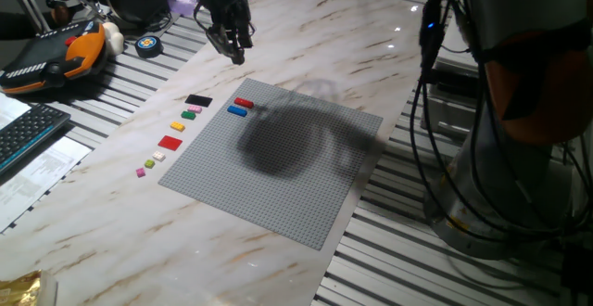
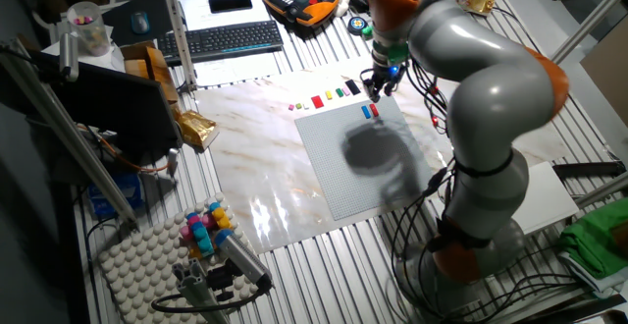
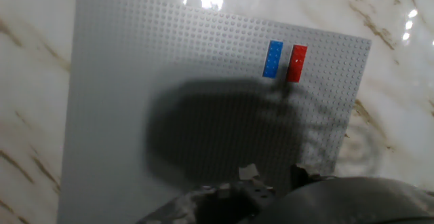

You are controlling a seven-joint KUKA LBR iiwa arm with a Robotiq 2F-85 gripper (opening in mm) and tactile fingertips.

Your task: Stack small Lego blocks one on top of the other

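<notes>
The red brick and blue brick lie side by side, just apart, flat on the grey plate near one of its corners; the black brick lies off the plate on the marble table, just past the plate's edge. All three are hard moulded plastic, oblong and low, surely light and stiff, with smooth glossy sides that could slip under steel fingers. The best hold looks to be across the short width, fingers on the two long sides, so the studs on top stay free for pressing one onto another; if they are pressed into the plate they may resist a straight pull. The plate is matte and finely studded, with a soft dark shadow across its middle. The gripper hangs above the table beyond that corner, holding nothing; its fingers are apart
</notes>
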